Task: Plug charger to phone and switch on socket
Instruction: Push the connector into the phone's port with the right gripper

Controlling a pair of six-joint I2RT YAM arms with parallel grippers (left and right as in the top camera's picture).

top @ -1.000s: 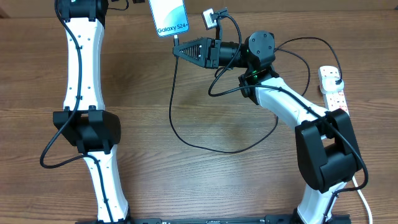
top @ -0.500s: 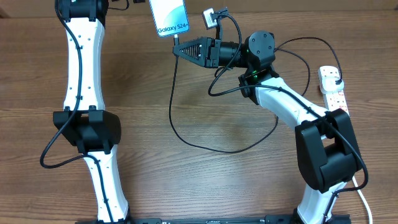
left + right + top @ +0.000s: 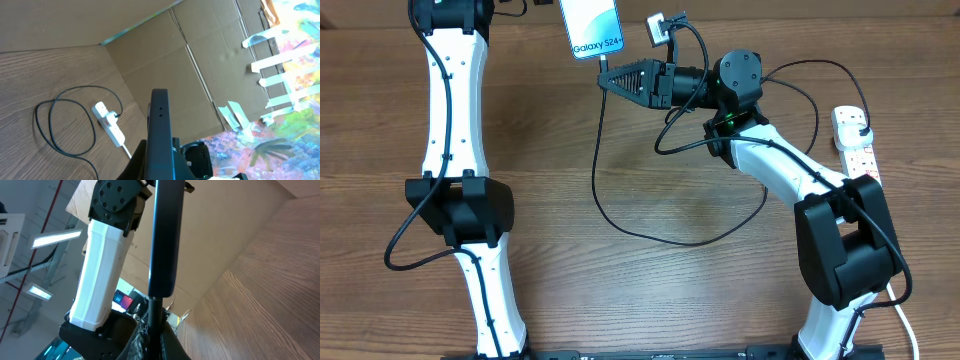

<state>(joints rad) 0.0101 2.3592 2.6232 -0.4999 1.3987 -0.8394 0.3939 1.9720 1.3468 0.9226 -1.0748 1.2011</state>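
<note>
My left hand [image 3: 162, 157] clenched the phone [image 3: 595, 30] aloft; my right hand [image 3: 605, 80] pinched the charger [image 3: 154, 310] tip at its port, perhaps not seated. Next I needed a straight push, then the socket [image 3: 855, 140] switch.

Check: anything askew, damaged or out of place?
Nothing stands out. The left pincer holds the phone up; the right pincer holds the charger by its tip at the phone's lower edge, its slack looping across the table to the socket.
</note>
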